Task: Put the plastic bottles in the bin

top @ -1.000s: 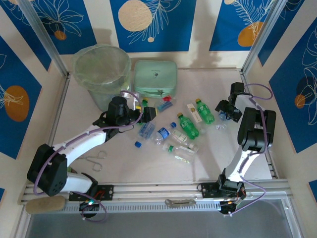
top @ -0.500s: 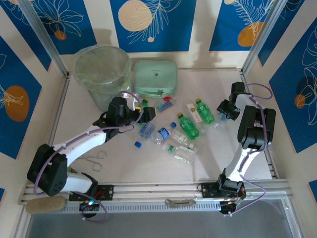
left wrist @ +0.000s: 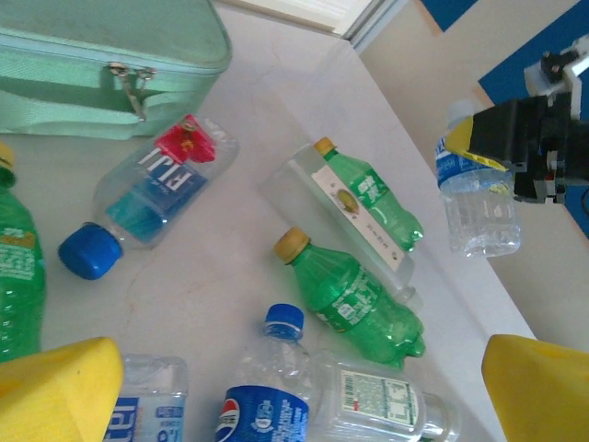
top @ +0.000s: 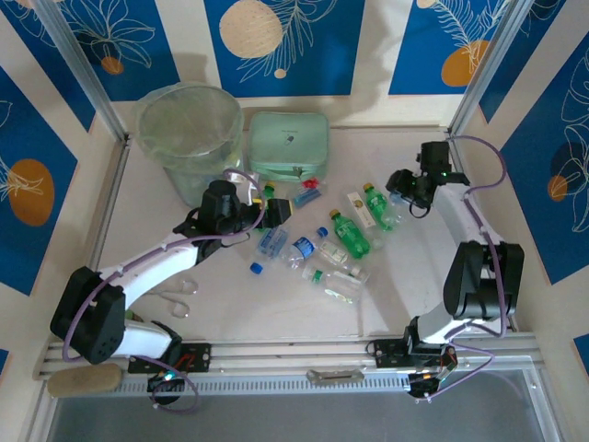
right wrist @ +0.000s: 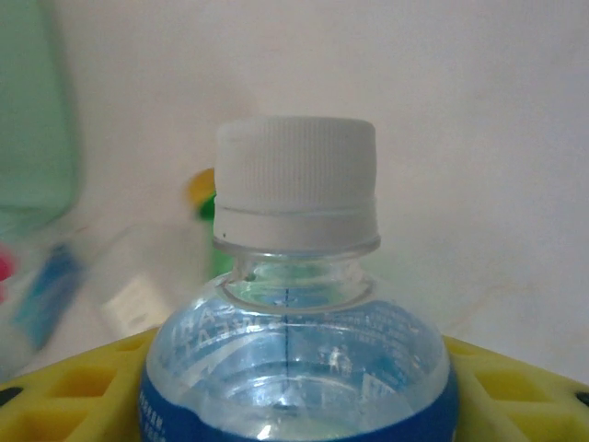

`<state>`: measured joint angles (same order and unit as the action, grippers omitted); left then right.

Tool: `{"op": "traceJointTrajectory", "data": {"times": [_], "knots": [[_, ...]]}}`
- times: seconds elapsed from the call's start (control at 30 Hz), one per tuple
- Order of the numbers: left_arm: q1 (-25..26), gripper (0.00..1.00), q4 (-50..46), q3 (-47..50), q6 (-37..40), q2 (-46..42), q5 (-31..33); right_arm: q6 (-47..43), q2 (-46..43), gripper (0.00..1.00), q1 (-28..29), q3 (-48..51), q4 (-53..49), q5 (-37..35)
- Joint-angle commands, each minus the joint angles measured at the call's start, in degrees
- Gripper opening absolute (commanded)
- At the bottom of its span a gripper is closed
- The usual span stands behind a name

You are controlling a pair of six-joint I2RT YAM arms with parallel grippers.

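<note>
Several plastic bottles lie mid-table: two green ones (top: 350, 235) (left wrist: 359, 299), a clear Pepsi-labelled one (left wrist: 271, 387) and a Fiji bottle (left wrist: 152, 198). My left gripper (top: 276, 216) (left wrist: 294, 405) hovers open over them, nothing between its yellow pads (left wrist: 55, 391). My right gripper (top: 405, 189) (right wrist: 294, 396) is shut on a clear bottle (right wrist: 296, 276) (left wrist: 474, 193) with a white cap and blue label, held above the table's right side. The round pale-green bin (top: 190, 129) stands at the back left.
A flat mint-green case (top: 288, 145) (left wrist: 101, 74) lies beside the bin. Metal scissors (top: 179, 299) rest near the left arm. A blue cap (top: 257, 268) sits on a clear bottle. Frame posts and patterned walls close in the table.
My right gripper has swung back and leftward with the clear bottle in it, from the table's right edge toward the green bottles. The left arm has not moved.
</note>
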<state>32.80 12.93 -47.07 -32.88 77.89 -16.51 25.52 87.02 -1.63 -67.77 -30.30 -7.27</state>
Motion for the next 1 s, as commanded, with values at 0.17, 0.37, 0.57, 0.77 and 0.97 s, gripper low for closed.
{"op": "traceJointTrajectory", "data": {"times": [0.17,0.37,0.57,0.77,0.97], "knots": [[3.5,1.00,2.1,-3.1,0.3,2.2,-5.0,6.6,-5.9,0.53,12.9,-0.3,2.6,6.3],[5.6,1.00,1.4,-4.6,0.6,2.8,-4.4,10.6,-6.2,0.53,22.0,-1.8,6.7,6.4],[7.4,1.00,1.5,-5.7,0.1,4.2,-4.1,14.4,-5.6,0.52,29.3,-1.0,12.7,7.1],[9.1,1.00,1.7,-7.2,-0.7,6.8,-6.4,17.5,-5.3,0.52,31.3,0.4,17.6,8.5],[9.7,1.00,2.5,-7.3,-2.0,8.4,-7.1,18.2,-5.4,0.52,32.9,0.1,18.5,9.1]]}}
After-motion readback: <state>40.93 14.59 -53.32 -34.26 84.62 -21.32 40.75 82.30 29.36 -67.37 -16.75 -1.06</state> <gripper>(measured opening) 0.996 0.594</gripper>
